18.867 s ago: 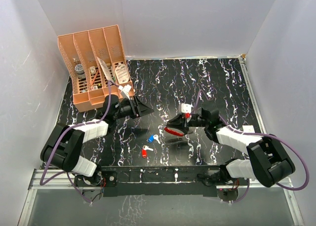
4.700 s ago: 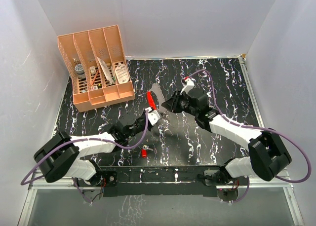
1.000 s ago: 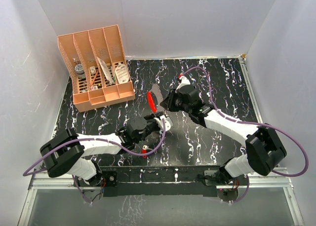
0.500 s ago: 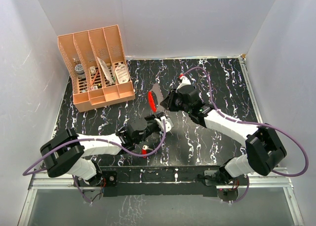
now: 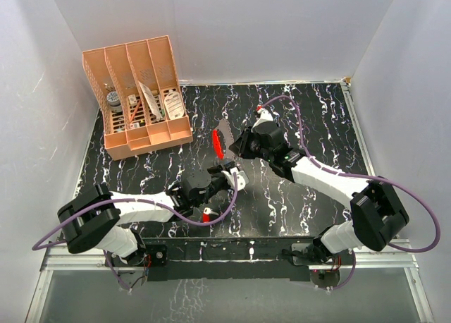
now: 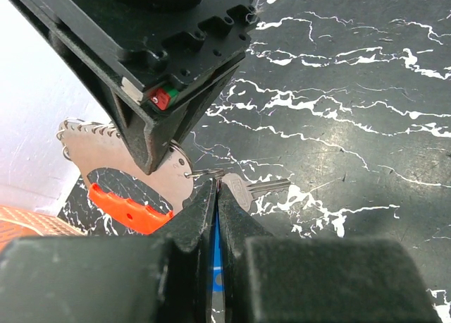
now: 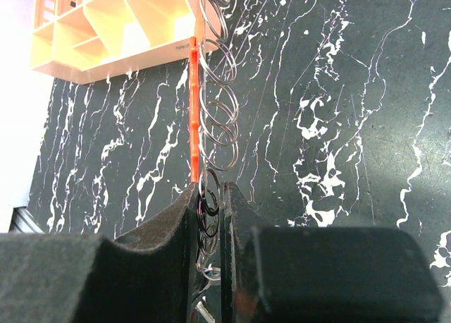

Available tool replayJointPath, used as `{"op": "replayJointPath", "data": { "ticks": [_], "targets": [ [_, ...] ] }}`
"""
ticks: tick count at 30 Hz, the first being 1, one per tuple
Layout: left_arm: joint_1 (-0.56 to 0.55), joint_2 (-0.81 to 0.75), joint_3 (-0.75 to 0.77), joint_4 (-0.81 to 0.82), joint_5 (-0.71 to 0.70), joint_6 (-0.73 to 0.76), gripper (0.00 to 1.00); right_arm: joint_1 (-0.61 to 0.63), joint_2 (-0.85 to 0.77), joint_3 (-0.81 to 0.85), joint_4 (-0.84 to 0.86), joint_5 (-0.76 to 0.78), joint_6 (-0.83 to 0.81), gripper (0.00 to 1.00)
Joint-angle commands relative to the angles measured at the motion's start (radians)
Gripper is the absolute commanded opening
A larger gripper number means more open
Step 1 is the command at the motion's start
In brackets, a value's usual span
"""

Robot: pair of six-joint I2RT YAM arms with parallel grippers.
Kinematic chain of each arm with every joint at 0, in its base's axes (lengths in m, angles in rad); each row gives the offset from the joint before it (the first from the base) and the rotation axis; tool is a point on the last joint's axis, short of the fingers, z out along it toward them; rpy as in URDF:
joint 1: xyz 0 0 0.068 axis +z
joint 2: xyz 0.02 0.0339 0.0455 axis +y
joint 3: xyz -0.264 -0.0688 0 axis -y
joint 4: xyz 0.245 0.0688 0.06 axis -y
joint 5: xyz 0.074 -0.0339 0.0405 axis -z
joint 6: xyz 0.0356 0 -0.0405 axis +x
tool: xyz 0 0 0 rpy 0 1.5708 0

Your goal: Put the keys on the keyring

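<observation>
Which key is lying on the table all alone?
The red-headed key, lying flat on the table. The blue-headed key is pinched in the jaws of the left gripper, beside the keyring.

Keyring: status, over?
Left gripper jaws shut on blue key, head at keyring. Right gripper jaws shut on keyring. Red key on table. No obstruction seen.

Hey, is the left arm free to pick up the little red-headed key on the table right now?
Probably not yet. The left gripper is shut on the small blue-headed key, holding it at the oval red-and-silver keyring. The red-headed key lies bare on the table, close by that arm.
</observation>
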Motion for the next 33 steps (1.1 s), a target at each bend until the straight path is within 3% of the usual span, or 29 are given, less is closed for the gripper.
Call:
{"op": "replayJointPath", "data": {
  "ticks": [1, 10, 21, 33],
  "targets": [
    [-0.008, -0.029, 0.002, 0.058, -0.052, -0.015, 0.0, 0.007, -0.011, 0.046, 0.069, 0.022, 0.009, 0.0],
    [-0.008, -0.077, -0.043, 0.096, -0.112, -0.052, 0.0, 0.007, -0.03, 0.034, 0.068, 0.037, -0.007, 0.0],
    [-0.002, -0.163, -0.155, 0.025, -0.058, -0.332, 0.0, -0.009, -0.036, 0.031, 0.052, 0.096, -0.073, 0.0],
    [0.012, 0.008, -0.253, 0.17, -0.016, -0.503, 0.0, -0.019, -0.052, 0.02, 0.054, 0.094, -0.089, 0.0]
  ]
}}
